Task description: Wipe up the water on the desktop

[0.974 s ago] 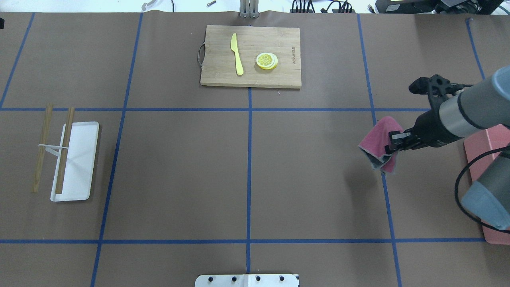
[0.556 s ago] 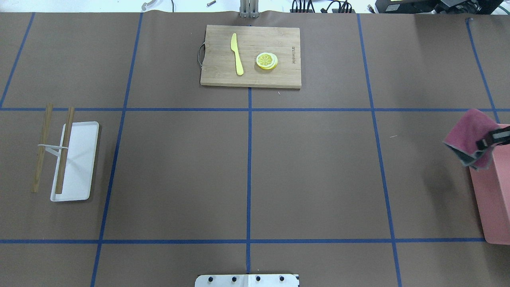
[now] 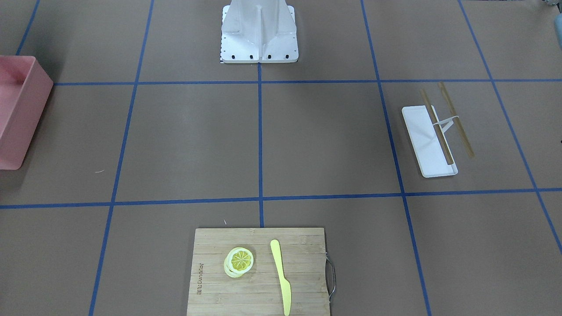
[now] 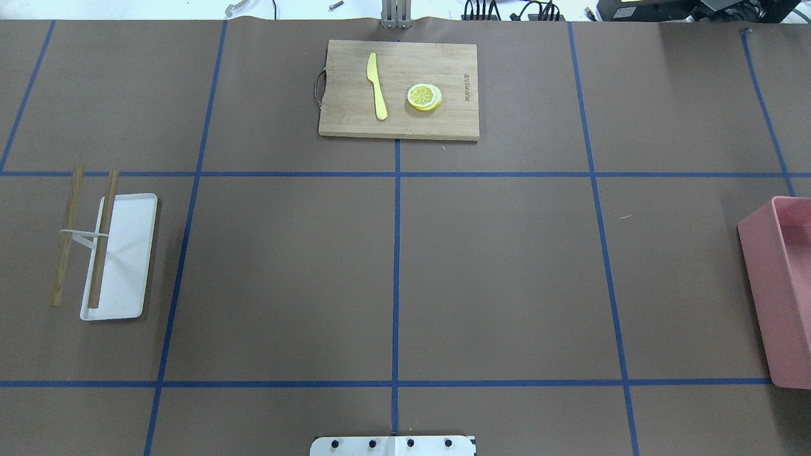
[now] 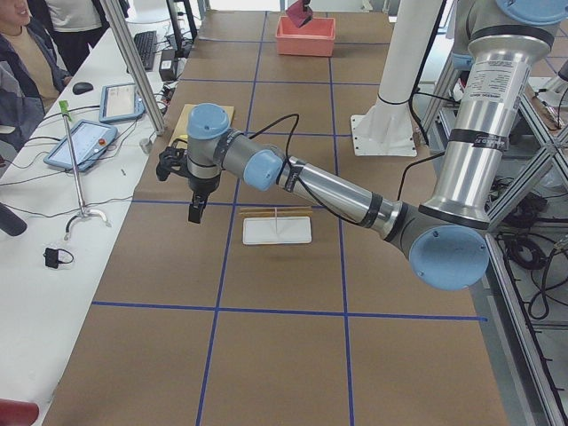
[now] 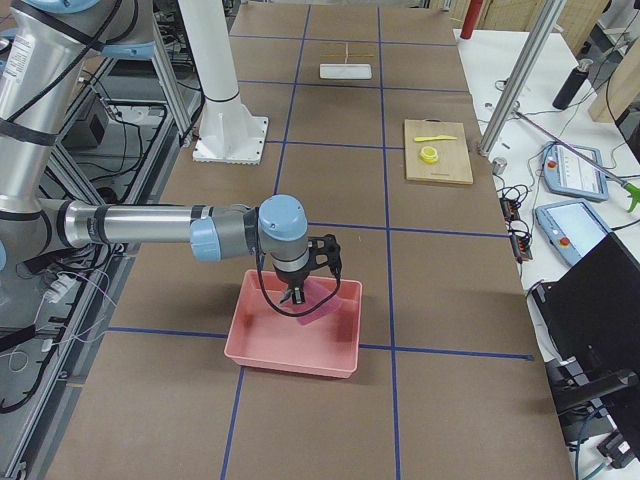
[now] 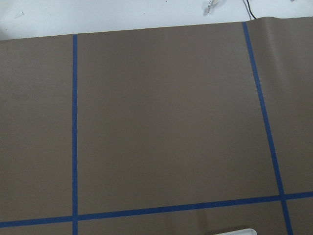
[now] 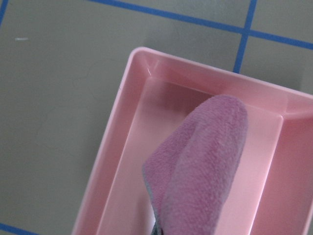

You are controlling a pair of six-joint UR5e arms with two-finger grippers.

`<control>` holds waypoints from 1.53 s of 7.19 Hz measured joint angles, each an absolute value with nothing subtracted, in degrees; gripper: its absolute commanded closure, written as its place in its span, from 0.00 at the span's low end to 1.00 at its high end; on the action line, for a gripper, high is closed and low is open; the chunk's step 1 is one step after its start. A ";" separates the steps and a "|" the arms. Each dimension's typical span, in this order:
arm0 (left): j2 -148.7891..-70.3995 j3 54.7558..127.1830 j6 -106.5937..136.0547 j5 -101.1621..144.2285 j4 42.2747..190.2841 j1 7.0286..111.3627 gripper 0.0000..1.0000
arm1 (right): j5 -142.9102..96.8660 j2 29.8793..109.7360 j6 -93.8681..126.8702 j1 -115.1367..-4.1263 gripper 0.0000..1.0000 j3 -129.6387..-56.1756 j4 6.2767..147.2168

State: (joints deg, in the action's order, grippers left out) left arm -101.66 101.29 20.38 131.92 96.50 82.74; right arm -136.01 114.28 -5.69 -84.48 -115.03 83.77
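Observation:
The desktop point(image 4: 507, 285) is a wide brown surface crossed by blue tape lines; I see no water on it. It also shows in the front view point(image 3: 325, 140). My right gripper point(image 6: 297, 293) hangs over the pink bin point(image 6: 270, 345), with a pink cloth point(image 6: 322, 305) under it. In the right wrist view the cloth point(image 8: 200, 166) hangs above the bin point(image 8: 122, 161), and the fingers are out of view. The gripper is nearly shut on the cloth; I cannot tell whether it is starting to open. My left gripper point(image 5: 193, 213) hovers over the desktop beside the white tray point(image 5: 277, 231); I cannot tell its state.
A bamboo cutting board point(image 4: 399, 88) at the far middle holds a yellow knife point(image 4: 377, 85) and a lemon slice point(image 4: 424, 96). The white tray point(image 4: 127, 253) with two chopsticks point(image 4: 66, 234) lies at the left. The pink bin point(image 4: 776, 297) stands at the right edge.
My right arm has carried the pink cloth to the right, out of the overhead view, and now holds it over the pink bin.

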 measured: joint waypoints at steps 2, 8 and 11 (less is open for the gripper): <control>-100.71 102.23 20.43 131.95 96.53 82.70 0.03 | -136.05 114.92 -10.58 -85.03 0.00 -112.92 87.31; -89.84 102.22 7.72 134.11 96.56 82.86 0.03 | -135.91 107.83 -11.38 -84.99 0.00 -106.80 87.51; -79.65 103.11 2.54 139.24 97.40 84.11 0.02 | -135.83 102.57 -10.76 -85.47 0.00 -103.94 87.42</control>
